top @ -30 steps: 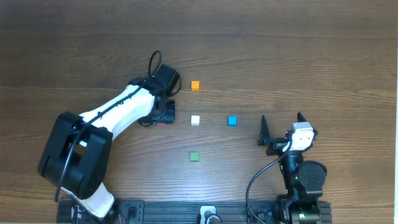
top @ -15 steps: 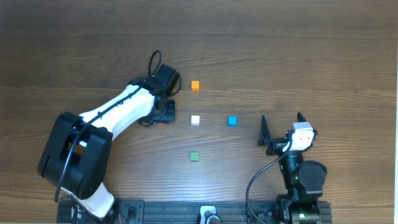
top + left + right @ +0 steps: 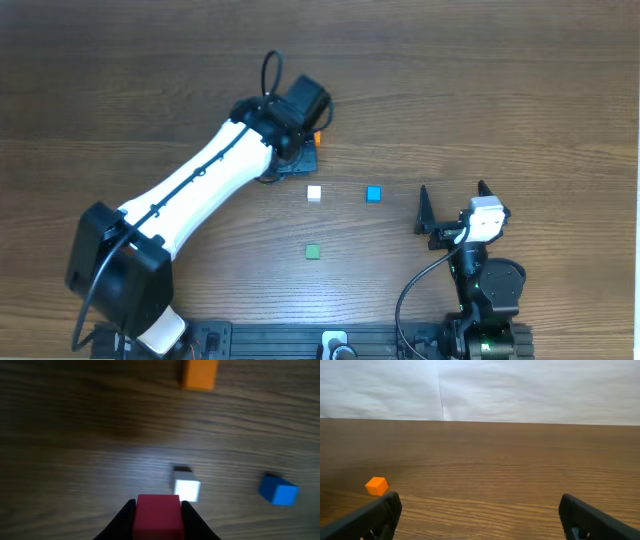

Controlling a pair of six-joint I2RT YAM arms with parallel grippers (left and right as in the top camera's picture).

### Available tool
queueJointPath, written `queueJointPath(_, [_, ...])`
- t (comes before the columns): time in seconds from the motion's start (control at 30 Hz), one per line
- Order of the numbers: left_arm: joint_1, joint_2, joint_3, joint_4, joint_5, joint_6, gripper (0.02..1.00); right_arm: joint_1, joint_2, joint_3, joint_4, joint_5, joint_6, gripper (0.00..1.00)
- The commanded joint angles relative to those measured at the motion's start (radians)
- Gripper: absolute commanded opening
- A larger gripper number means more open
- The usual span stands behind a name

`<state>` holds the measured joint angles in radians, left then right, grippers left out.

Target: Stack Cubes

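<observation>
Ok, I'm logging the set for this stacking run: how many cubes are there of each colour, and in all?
red cube: 1, held in the left hand
orange cube: 1
white cube: 1
blue cube: 1
green cube: 1
Total: 5 cubes

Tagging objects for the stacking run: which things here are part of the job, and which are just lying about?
Part of the job:
- red cube, gripped in the left pincer
- white cube
- blue cube
- green cube
- orange cube

Not part of it:
- right pincer, open and empty
- table
- white wall beyond the table
</observation>
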<state>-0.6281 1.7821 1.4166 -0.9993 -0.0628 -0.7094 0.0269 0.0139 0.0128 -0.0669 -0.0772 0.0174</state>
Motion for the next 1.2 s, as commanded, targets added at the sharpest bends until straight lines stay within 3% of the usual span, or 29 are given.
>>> queueJointPath(0.03, [-0.055,-0.014,0.015,0.014,0.001,-0.109,0.04,0.005,-0.007,-0.008,0.0,-0.007,-0.008,0.993])
queueJointPath(0.3, [-0.123,0.074,0.044,0.071,-0.01,-0.111,0.042,0.005,-0.007,-0.008,0.0,-0.008,-0.008,0.993])
queueJointPath(0.9, [-0.127,0.195,0.078,0.019,-0.059,-0.189,0.045,0.005,-0.007,-0.008,0.0,-0.007,-0.008,0.993])
queueJointPath(1.2, [-0.146,0.195,0.075,0.014,-0.085,-0.136,0.038,0.005,-0.007,-0.008,0.0,-0.007,-0.008,0.991])
